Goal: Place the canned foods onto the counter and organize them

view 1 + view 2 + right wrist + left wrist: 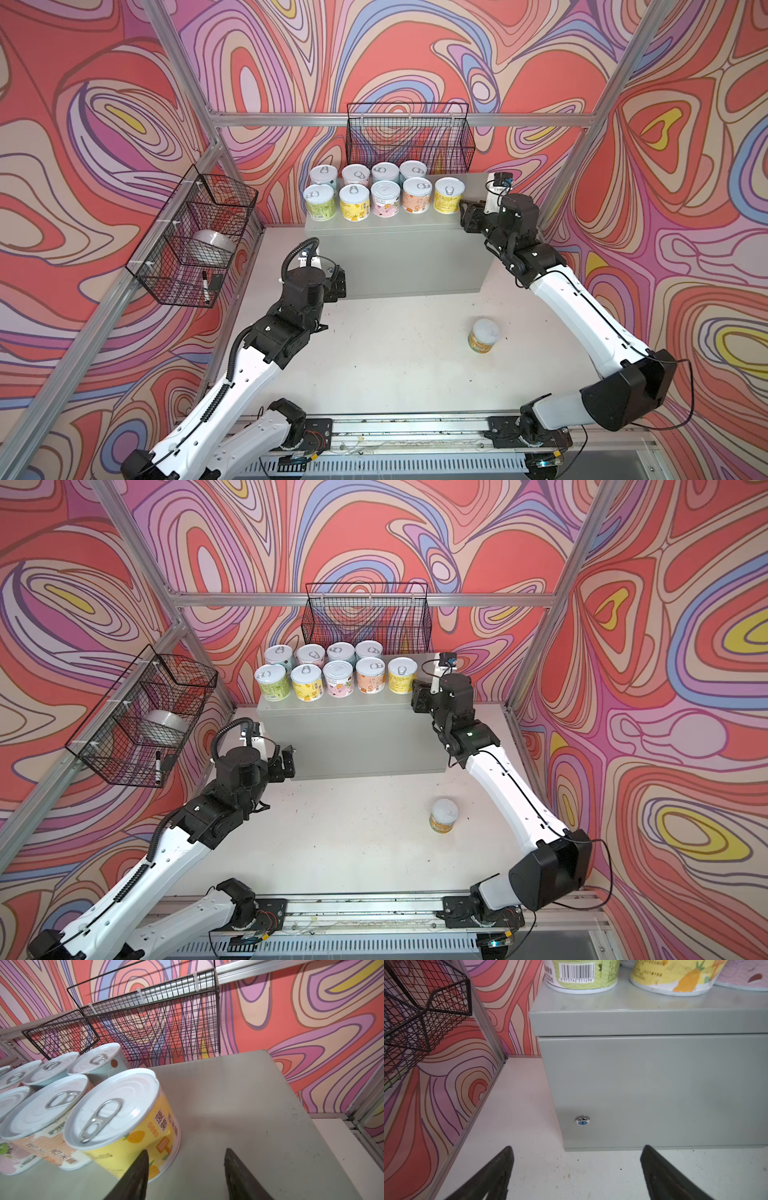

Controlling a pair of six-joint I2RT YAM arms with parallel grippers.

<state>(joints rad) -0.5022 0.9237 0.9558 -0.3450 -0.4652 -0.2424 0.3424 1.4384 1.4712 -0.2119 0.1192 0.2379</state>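
Several canned foods stand in two rows on the top of the pale grey counter (399, 253) in both top views. The yellow can (449, 194) ends the front row on the right. My right gripper (464, 212) hovers just right of it, open and holding nothing. In the right wrist view the gripper (186, 1150) has one finger in front of the yellow can's (124, 1118) side. One more can (484, 336) stands alone on the white table. My left gripper (338, 282) is open and empty, low at the counter's front left, near the lock (582, 1121).
A black wire basket (409, 139) hangs on the back wall just behind the cans. Another wire basket (195, 237) on the left wall holds a tape roll and a marker. Aluminium frame posts run up the corners.
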